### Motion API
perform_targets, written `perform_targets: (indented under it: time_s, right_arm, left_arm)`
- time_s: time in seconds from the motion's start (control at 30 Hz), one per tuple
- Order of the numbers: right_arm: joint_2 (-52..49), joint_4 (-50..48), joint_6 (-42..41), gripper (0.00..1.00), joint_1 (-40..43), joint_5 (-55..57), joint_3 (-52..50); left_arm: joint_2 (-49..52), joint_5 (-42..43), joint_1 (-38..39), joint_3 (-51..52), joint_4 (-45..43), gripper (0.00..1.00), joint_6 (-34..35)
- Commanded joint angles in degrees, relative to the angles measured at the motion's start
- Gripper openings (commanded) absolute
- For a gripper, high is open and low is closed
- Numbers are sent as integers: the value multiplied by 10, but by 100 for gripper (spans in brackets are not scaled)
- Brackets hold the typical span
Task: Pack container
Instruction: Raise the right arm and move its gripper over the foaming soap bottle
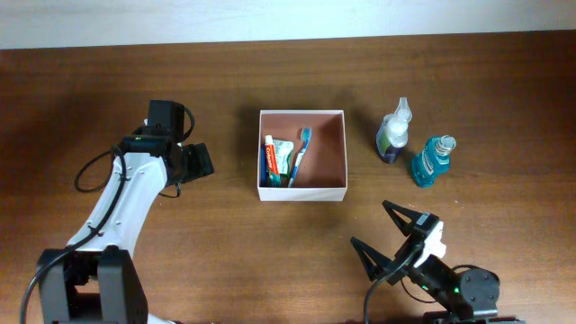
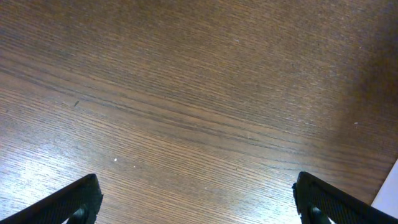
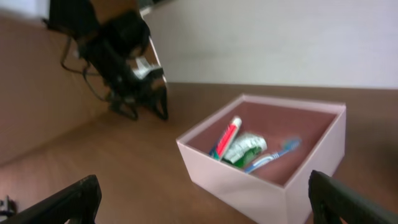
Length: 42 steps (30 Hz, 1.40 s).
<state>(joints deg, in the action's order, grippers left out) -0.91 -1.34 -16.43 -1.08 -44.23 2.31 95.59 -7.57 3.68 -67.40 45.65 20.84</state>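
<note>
Wooden counter (image 1: 90,90): we find left pincer (image 1: 200,160) and right pincer (image 1: 371,223) released; glancing contact could knock away teal bottle (image 1: 432,162), frame right.

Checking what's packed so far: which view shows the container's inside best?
Overhead: it looks straight down into the container, toothbrush and toothpaste sharp. Right wrist shows it slanted and blurred; left wrist shows mostly bare table.

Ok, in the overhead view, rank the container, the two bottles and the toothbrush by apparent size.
1. container, clearly largest.
2. dark-liquid bottle and teal bottle: too alike to rank.
3. toothbrush: similar length, but far slimmer.
</note>
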Motion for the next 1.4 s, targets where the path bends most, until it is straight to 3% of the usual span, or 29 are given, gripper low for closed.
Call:
perform_targets:
  time_s: [0.0, 0.2, 0.33, 0.5, 0.7, 0.83, 0.97, 1.37]
  right_arm:
    - [-6, -10, -23, 98, 4, 25, 82]
    - [-109, 6, -19, 99, 4, 59, 230]
    - [-225, 83, -18, 98, 4, 59, 348]
    - [-392, 231, 38, 98, 4, 71, 542]
    - [-582, 458, 89, 98, 4, 178, 807]
    - [-692, 556, 94, 98, 4, 235, 955]
    - [-758, 572, 105, 98, 4, 260, 1010]
    - [-910, 548, 104, 98, 5, 311, 1011]
  left_arm:
    - [5, -4, -1, -1, 1, 99, 2]
    - [5, -4, -1, -1, 1, 99, 2]
    - [5, -4, -1, -1, 1, 99, 2]
    - [5, -4, -1, -1, 1, 99, 2]
    - [5, -4, -1, -1, 1, 100, 2]
    - [5, -4, -1, -1, 1, 99, 2]
    - [5, -4, -1, -1, 1, 99, 2]
    - [5, -4, -1, -1, 1, 99, 2]
